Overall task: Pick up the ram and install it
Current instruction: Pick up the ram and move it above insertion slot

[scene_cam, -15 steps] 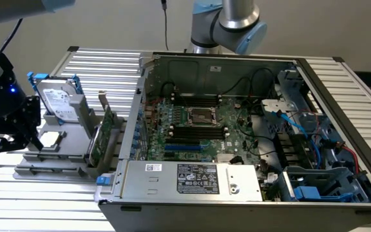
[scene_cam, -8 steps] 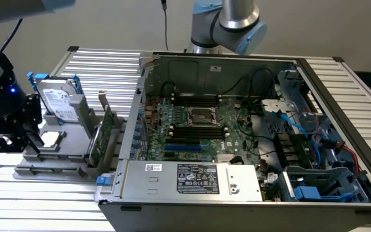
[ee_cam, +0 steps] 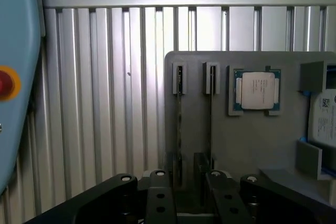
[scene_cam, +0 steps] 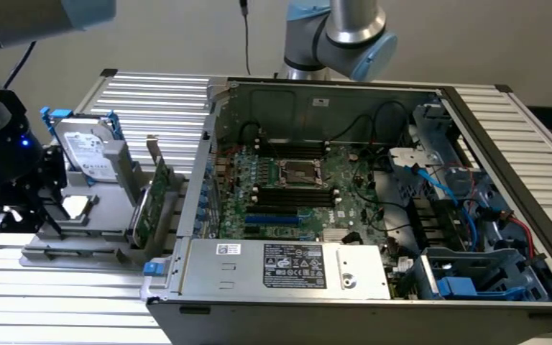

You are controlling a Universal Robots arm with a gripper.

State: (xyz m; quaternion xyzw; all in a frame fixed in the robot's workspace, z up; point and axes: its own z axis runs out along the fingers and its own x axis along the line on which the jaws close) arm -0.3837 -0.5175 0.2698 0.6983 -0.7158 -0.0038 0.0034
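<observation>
My black gripper [scene_cam: 25, 215] hangs at the exterior view's left, over the near end of a grey parts holder [scene_cam: 84, 241]. In the wrist view its two fingers [ee_cam: 160, 195] stand apart, open, with nothing between them. Just beyond the fingertips [ee_cam: 189, 195], two narrow guides on the holder [ee_cam: 199, 124] each carry a thin dark strip seen edge-on. The thicker strip looks like the ram [ee_cam: 178, 129]; I cannot tell what the second strip [ee_cam: 211, 124] is. The open computer case [scene_cam: 372, 187] shows black memory slots [scene_cam: 295, 195] beside the processor socket [scene_cam: 300, 171].
The holder also carries a processor chip [ee_cam: 257, 90], a hard drive [scene_cam: 89, 154] and a tall green expansion card [scene_cam: 152, 205] standing between gripper and case. A power supply [scene_cam: 286, 266] and blue drive cage [scene_cam: 468, 280] fill the case's near side. Ribbed metal tabletop [ee_cam: 105, 103] lies around.
</observation>
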